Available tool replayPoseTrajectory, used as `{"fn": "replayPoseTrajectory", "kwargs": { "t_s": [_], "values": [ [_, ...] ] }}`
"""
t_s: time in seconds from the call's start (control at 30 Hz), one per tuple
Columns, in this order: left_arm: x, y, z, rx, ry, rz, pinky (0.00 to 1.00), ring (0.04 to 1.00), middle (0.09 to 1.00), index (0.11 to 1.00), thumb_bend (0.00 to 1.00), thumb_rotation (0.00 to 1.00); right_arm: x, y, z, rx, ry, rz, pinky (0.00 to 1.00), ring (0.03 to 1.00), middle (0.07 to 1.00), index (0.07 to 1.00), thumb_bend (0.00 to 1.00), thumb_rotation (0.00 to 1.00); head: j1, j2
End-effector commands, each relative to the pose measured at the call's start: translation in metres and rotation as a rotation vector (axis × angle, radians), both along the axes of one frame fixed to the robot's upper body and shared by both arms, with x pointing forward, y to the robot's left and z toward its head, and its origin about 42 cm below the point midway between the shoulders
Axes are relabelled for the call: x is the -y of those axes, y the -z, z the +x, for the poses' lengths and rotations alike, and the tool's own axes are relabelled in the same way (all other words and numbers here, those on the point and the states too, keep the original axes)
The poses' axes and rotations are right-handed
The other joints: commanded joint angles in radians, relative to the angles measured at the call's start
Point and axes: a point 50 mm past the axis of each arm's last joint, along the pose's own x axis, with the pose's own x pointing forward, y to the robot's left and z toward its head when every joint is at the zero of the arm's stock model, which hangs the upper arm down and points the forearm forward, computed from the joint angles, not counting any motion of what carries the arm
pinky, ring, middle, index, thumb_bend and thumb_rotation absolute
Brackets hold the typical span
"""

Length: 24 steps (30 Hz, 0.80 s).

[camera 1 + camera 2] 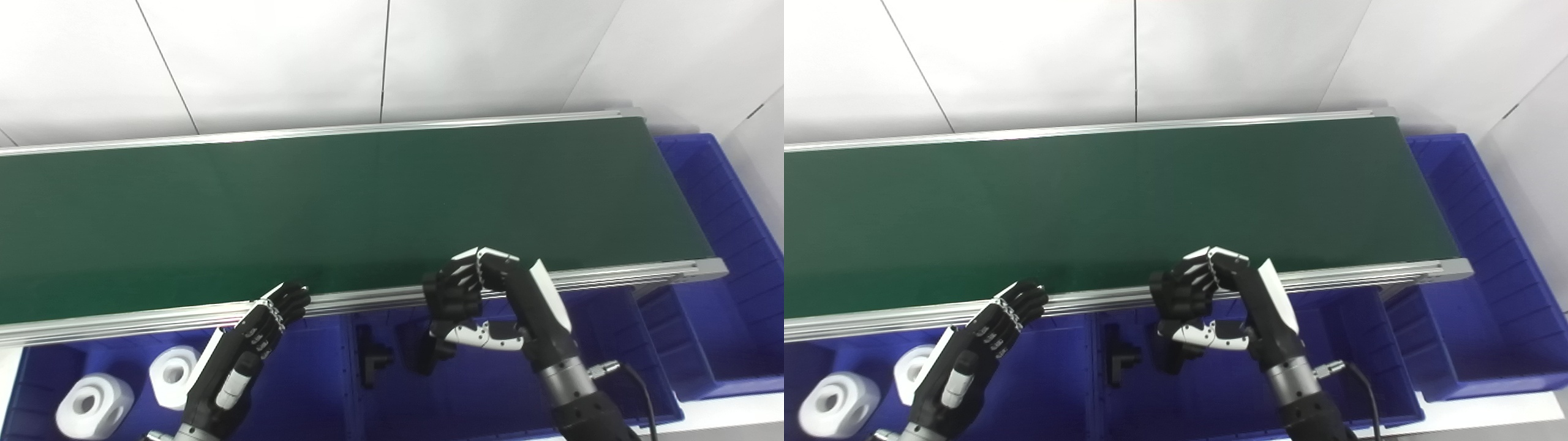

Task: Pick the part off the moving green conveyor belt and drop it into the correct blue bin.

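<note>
The green conveyor belt [367, 208] carries no part that I can see. My right hand [484, 306] hovers over the middle blue bin [392, 404], just in front of the belt's near rail, with its fingers curled toward the thumb. A dark piece [425, 361] shows right under the thumb tip; whether the hand holds it or it lies in the bin is unclear. A black T-shaped part [372, 358] lies in that same bin. My left hand [257, 343] is open, fingers stretched to the near rail, above the left blue bin [37, 367].
Two white blocks with holes [95, 404] [174, 375] lie in the left bin. A long blue bin [735, 245] runs along the belt's right end. The aluminium near rail [612, 275] separates belt from bins. A white wall stands behind the belt.
</note>
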Motion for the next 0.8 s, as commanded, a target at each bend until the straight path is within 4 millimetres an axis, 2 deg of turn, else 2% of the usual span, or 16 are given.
{"fn": "replayPoseTrajectory", "kwargs": {
  "t_s": [0.0, 0.17, 0.27, 0.47, 0.53, 0.63, 0.77],
  "values": [
    [-0.001, -0.008, 0.002, 0.03, 0.007, 0.001, 0.9, 0.888, 0.877, 0.863, 0.84, 0.85, 0.004, -0.009, 0.007, 0.085, -0.024, -0.085, 0.26, 0.354, 0.467, 0.556, 0.51, 0.0, 0.003, 0.0],
    [-0.001, -0.009, 0.002, 0.028, 0.01, -0.003, 0.91, 0.895, 0.882, 0.863, 0.83, 0.85, 0.008, -0.003, 0.017, 0.004, -0.055, -0.355, 0.25, 0.353, 0.45, 0.553, 0.51, 0.0, 0.006, 0.002],
    [0.0, -0.009, 0.002, 0.031, 0.005, -0.001, 0.91, 0.895, 0.882, 0.863, 0.82, 0.85, 0.004, 0.002, 0.02, -0.041, -0.063, -0.499, 0.25, 0.408, 0.497, 0.493, 0.52, 0.0, 0.011, 0.003],
    [0.001, -0.009, 0.002, 0.028, 0.004, -0.007, 0.9, 0.887, 0.875, 0.854, 0.84, 0.84, -0.011, 0.016, 0.02, -0.037, -0.058, -0.599, 0.25, 0.421, 0.493, 0.485, 0.52, 0.0, 0.006, 0.005],
    [0.002, -0.009, 0.002, 0.031, 0.007, -0.008, 0.9, 0.888, 0.876, 0.855, 0.83, 0.84, -0.018, 0.023, 0.019, -0.034, -0.066, -0.629, 0.29, 0.383, 0.457, 0.533, 0.51, 0.0, 0.011, 0.006],
    [0.005, -0.01, 0.003, 0.033, 0.003, -0.008, 0.9, 0.884, 0.874, 0.855, 0.83, 0.84, -0.028, 0.032, 0.017, -0.018, -0.097, -0.676, 0.32, 0.377, 0.463, 0.547, 0.51, 0.0, 0.016, 0.008],
    [0.007, -0.01, 0.003, 0.037, 0.004, -0.011, 0.89, 0.882, 0.871, 0.854, 0.84, 0.84, -0.034, 0.035, 0.012, 0.01, -0.129, -0.71, 0.29, 0.361, 0.459, 0.55, 0.51, 0.0, 0.023, 0.01]
  ]
}}
